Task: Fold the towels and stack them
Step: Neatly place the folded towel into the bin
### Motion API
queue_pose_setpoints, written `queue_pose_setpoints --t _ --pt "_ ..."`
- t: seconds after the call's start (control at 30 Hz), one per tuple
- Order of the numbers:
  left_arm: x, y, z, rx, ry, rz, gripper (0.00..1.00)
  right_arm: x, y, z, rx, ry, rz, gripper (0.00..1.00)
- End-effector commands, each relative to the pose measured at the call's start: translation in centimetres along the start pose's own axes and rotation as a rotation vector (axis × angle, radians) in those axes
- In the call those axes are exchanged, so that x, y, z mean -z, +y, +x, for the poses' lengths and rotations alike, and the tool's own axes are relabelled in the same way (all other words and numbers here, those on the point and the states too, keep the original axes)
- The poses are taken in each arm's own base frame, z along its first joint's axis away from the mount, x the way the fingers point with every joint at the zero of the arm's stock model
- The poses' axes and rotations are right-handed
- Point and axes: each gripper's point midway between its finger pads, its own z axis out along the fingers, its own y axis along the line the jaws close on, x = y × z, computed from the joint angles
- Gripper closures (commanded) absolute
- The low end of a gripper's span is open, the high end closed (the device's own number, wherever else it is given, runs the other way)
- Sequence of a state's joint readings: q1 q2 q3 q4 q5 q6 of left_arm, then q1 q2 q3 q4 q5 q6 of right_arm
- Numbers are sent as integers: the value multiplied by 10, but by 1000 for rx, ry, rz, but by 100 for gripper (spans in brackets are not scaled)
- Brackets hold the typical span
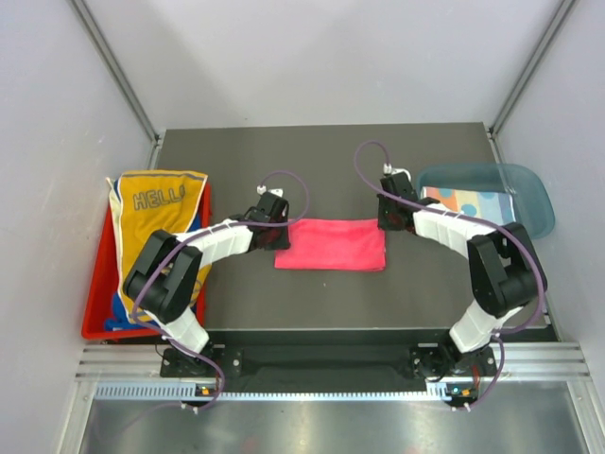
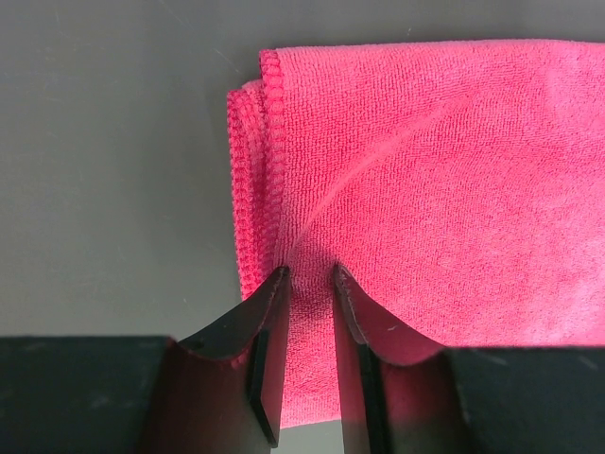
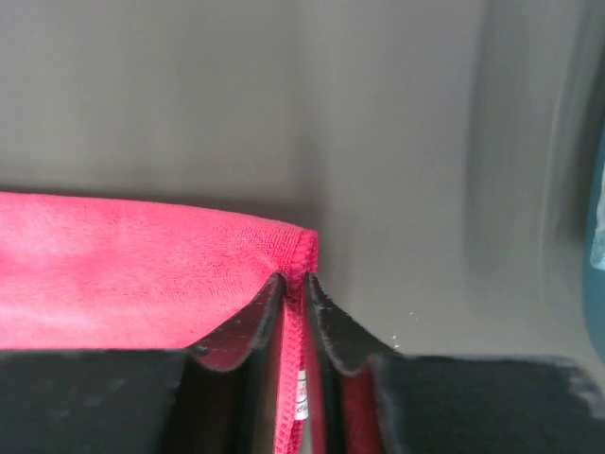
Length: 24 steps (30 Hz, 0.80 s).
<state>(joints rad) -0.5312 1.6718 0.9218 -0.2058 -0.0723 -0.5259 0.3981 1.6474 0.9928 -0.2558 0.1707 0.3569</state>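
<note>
A hot pink towel (image 1: 331, 244) lies folded flat in the middle of the table. My left gripper (image 1: 272, 219) is at the middle of its left edge. In the left wrist view its narrow jaws (image 2: 310, 274) pinch the pink cloth (image 2: 454, 170) near the stitched left edge, and creases run out from the tips. My right gripper (image 1: 389, 213) is at the far right corner. In the right wrist view it (image 3: 295, 279) is shut on the towel's hem (image 3: 123, 265), with a small label between the fingers.
A red tray (image 1: 95, 326) at the left holds the yellow "HELLO" towel (image 1: 156, 218), with a bit of blue cloth (image 1: 118, 317) under it. A translucent teal bin (image 1: 529, 189) at the back right holds a light blue dotted towel (image 1: 463, 201).
</note>
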Motion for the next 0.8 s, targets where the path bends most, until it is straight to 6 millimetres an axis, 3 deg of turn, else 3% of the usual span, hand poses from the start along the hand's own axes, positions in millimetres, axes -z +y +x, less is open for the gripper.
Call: queue_pose_setpoints --t 0.0,0.2,0.33,0.4,0.53,0.77 --pt "-7 7 8 0 6 -28 70 -5 0 -12 4 -20 -8 83" --pt "2 -1 -4 -5 -17 -1 69 6 -4 -7 3 -29 -7 57" --pt "15 -9 -24 -9 -59 5 66 27 -5 -11 -19 -68 -25 46" --pt "20 -12 -33 -14 -76 9 64 32 -5 -3 -26 -60 -44 41" --pt "33 -18 -51 -13 -117 14 63 38 -1 9 -25 -42 -84 40" --pt "62 -29 -75 0 -179 46 63 26 0 39 -22 66 -98 43"
